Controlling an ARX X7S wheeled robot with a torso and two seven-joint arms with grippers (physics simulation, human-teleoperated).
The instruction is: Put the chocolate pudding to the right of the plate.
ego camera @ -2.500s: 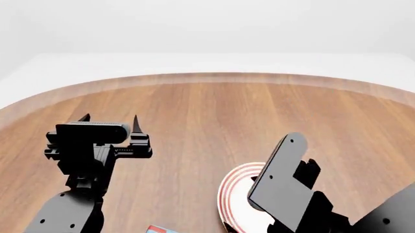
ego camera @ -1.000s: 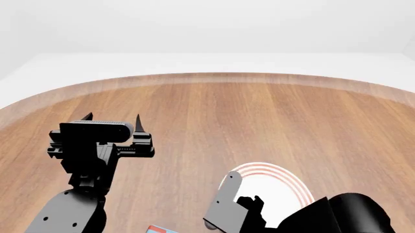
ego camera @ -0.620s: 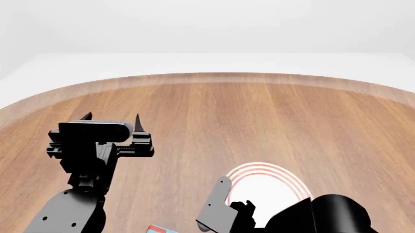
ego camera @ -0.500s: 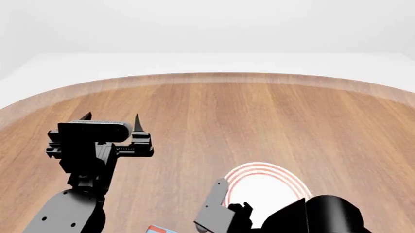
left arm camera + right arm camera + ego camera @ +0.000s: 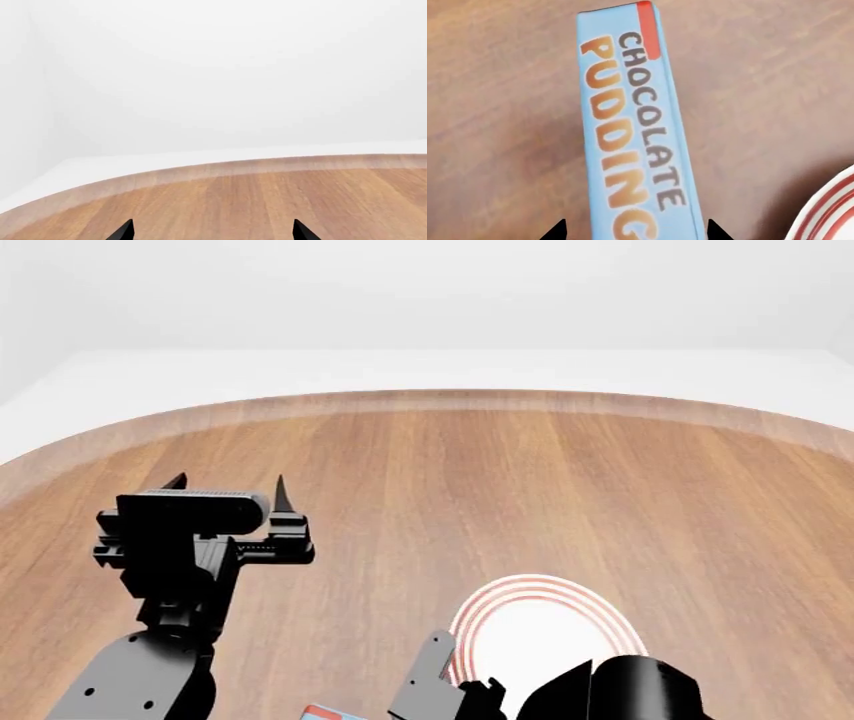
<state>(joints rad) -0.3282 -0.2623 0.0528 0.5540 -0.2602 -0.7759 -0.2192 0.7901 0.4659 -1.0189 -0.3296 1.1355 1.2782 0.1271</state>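
The chocolate pudding (image 5: 634, 125) is seen from directly above in the right wrist view, standing on the wooden counter (image 5: 507, 490). Its narrow blue top edge, lettered "CHOCOLATE PUDDING", lies straight below the right end effector (image 5: 635, 231), between the 2 dark fingertips (image 5: 555, 231), which are spread apart on either side of the carton and are not yet touching it. The plate (image 5: 827, 210) appears only as a red-ringed rim just beyond 1 fingertip, near the carton but apart from it. In the head view only a sliver of the carton shows at the lower edge, beside the lowered right arm, with the plate on the arm's far side.

The carton is judged to be light and fairly stiff, a thin-walled box that could dent under a hard squeeze. Its printed faces are likely smooth and somewhat slippery, and it is tall for its narrow footprint, so it may tip if nudged off-centre. A hold across the 2 broad faces, at about mid-length of the top edge and a little below it, is considered best; the fingertips are already lined up for that, and only moderate closing force should be needed.

The left end effector (image 5: 210, 231) is held apart over bare counter, well away from both objects, with nothing between its tips.
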